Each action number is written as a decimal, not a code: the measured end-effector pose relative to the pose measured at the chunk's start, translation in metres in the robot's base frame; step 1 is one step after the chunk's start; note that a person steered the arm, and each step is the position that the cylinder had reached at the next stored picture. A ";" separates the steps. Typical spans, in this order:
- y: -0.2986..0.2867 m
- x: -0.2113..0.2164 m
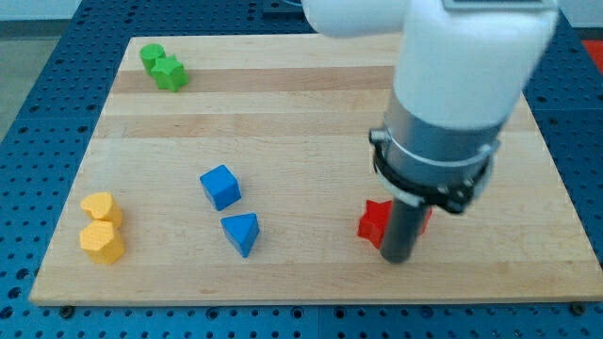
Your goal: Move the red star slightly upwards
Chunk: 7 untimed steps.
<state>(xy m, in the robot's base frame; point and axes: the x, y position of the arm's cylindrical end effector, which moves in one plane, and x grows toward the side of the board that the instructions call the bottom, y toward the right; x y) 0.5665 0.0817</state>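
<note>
The red star [373, 223] lies on the wooden board [311, 122] at the view's lower right, partly hidden behind the rod. A bit of red also shows to the rod's right [426, 218]. My tip [397, 259] rests on the board just below and to the right of the star's visible part, touching or very close to it. The arm's white and grey body [452, 94] hangs above and hides the board behind it.
A blue cube [220, 186] and a blue triangular block [241, 233] lie left of centre. Two yellow blocks [101, 228] sit at the lower left edge. Two green blocks [163, 67] sit at the top left.
</note>
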 end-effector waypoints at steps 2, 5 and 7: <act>-0.030 -0.092; -0.056 -0.195; 0.105 -0.147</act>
<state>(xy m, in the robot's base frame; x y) 0.4196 0.1865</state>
